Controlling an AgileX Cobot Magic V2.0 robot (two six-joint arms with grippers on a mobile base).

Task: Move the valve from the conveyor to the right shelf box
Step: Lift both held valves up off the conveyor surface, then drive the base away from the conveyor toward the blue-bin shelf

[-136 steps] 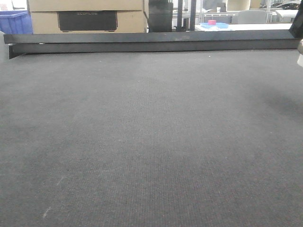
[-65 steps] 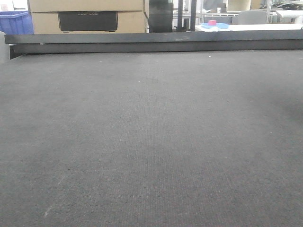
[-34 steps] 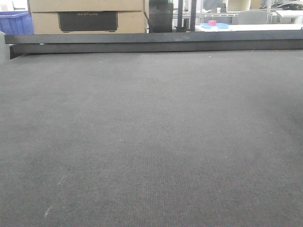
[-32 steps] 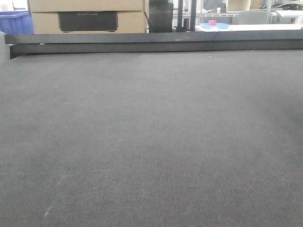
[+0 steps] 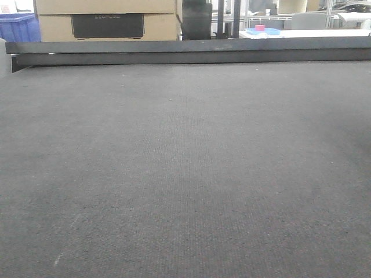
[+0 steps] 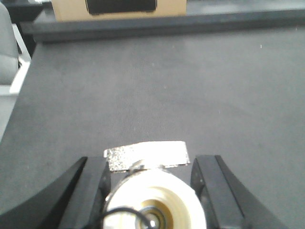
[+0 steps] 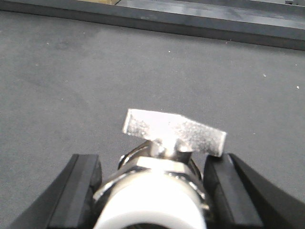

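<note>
In the front view the conveyor (image 5: pixel 185 162) shows only its bare dark grey belt, with its dark rail (image 5: pixel 185 52) along the far edge; neither arm appears there. In the left wrist view my left gripper (image 6: pixel 152 160) is shut on a valve (image 6: pixel 153 202), whose whitish end cap faces the camera and whose silvery flat handle (image 6: pixel 147 155) lies crosswise above the belt (image 6: pixel 157 86). In the right wrist view my right gripper (image 7: pixel 152 160) is shut on another valve (image 7: pixel 157 195), its handle (image 7: pixel 174 131) lying across the front. The right shelf box is out of view.
Behind the rail stand stacked cardboard boxes (image 5: pixel 104 17), a blue crate (image 5: pixel 17 26) at the far left and a black column (image 5: pixel 197 20). Farther back right a white table carries a blue tray (image 5: pixel 262 30) with a pink item.
Earlier a dark arm with a whitish object showed at the front view's upper right edge; it has left that view. The belt looks the same.
</note>
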